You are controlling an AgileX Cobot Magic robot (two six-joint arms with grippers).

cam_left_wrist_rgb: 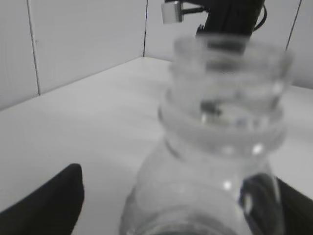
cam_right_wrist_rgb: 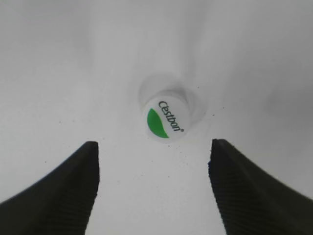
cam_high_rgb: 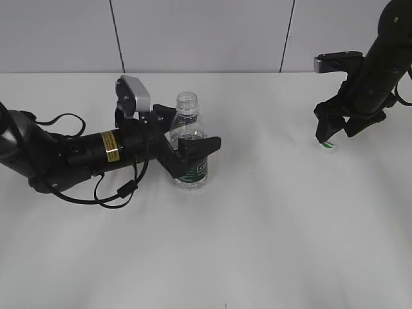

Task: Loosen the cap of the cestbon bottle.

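The cestbon bottle (cam_high_rgb: 190, 151) stands upright on the table (cam_high_rgb: 257, 244), left of centre, w/ the left gripper (cam_high_rgb: 187, 151) open round its lower body at the green label, not gripping it. Its neck is bare: threads exposed, no cap on. The cap (cam_high_rgb: 326, 143) lies flat on the table well apart, far right, under the right gripper (cam_high_rgb: 335, 125), whose jaws are spread wide and grasp nothing. Judging by that, loosening is done and the cap fully off. The right wrist view gives what the exterior can't: cap (cam_right_wrist_rgb: 165, 121) top up, "Cestbon" print and green patch legible, fingers (cam_right_wrist_rgb: 54, 191) clear either side. The left wrist view shows the open bottle mouth (cam_left_wrist_rgb: 230, 63) close up, blurred.
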